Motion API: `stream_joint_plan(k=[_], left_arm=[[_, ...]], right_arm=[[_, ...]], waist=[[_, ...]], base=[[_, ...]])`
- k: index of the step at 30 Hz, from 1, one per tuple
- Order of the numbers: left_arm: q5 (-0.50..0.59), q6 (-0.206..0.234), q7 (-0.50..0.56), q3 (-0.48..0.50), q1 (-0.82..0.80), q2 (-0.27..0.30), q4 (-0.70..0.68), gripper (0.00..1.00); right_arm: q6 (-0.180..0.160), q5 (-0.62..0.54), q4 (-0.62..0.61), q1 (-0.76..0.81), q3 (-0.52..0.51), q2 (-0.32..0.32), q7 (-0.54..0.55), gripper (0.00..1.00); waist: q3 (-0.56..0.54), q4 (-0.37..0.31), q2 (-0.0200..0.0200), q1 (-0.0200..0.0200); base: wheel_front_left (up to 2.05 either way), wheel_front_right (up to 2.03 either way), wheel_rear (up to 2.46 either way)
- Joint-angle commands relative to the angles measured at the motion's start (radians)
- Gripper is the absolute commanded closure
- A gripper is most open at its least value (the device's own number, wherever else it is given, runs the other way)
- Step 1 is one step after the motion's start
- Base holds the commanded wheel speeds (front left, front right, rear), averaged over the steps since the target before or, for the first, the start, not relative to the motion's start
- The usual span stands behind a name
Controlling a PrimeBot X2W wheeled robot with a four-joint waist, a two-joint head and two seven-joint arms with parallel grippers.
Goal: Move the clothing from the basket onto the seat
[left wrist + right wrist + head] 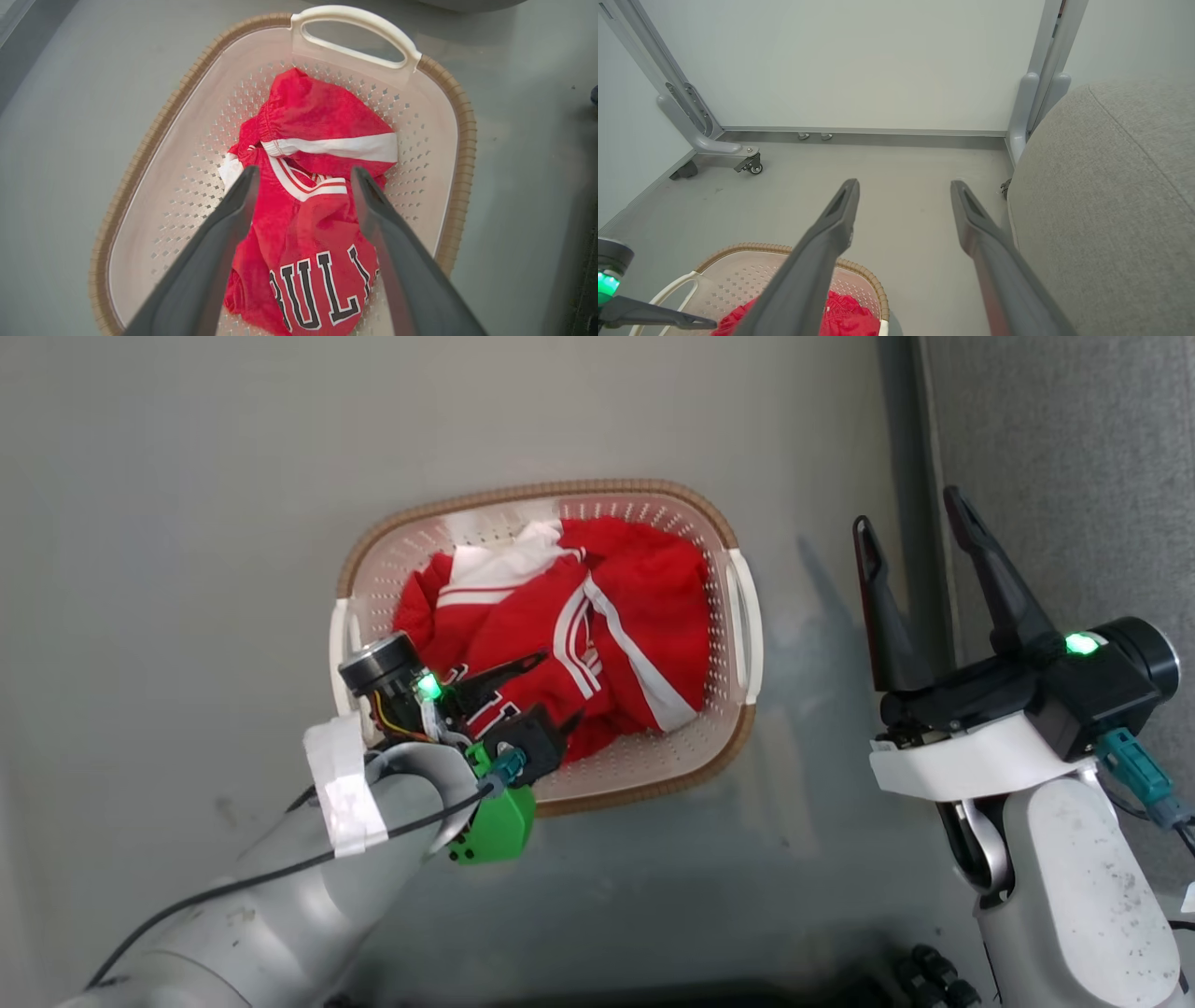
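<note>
The cream basket (738,616) stands on the grey floor with the red clothing bunched inside. The jersey (317,280) with black-and-white "BULL" letters lies nearest my left gripper. The shorts (322,116) with a white stripe lie beyond it, toward the far handle (355,28). My left gripper (563,686) hangs open just above the jersey, one finger on each side of its white-trimmed collar (304,172). My right gripper (906,513) is open and holds nothing, right of the basket beside the grey seat (1074,476). In the right wrist view the seat (1111,186) is on the right and the basket (859,270) at the lower left.
A pale wall runs behind the floor, with a metal frame leg on casters (747,163) at the left and a grey post (1041,93) next to the seat. Dark roller wheels lie by my base. Bare floor separates basket and seat.
</note>
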Motion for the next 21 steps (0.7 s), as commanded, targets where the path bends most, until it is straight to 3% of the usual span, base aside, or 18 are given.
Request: stream_joint_plan(k=[1,11,21], left_arm=[[-0.002,-0.002,-0.001,-0.020,-0.036,-0.006,0.035,0.00],[0.035,-0.002,0.001,-0.143,-0.185,-0.087,0.265,0.00],[0.104,-0.002,0.098,-0.159,-0.258,-0.116,0.425,0.00]], right_arm=[[-0.001,-0.005,-0.009,-0.017,-0.002,-0.004,-0.005,0.00],[-0.001,0.013,-0.025,-0.048,0.008,-0.003,-0.005,0.00],[-0.001,0.037,-0.038,-0.085,0.044,-0.004,-0.005,0.00]], waist=[[0.099,-0.037,0.0107,-0.0001],[0.207,-0.045,0.0107,-0.0001],[0.271,-0.078,0.0107,-0.0001]], base=[[0.00,0.00,0.00],[0.00,0.00,0.00],[0.00,0.00,0.00]])
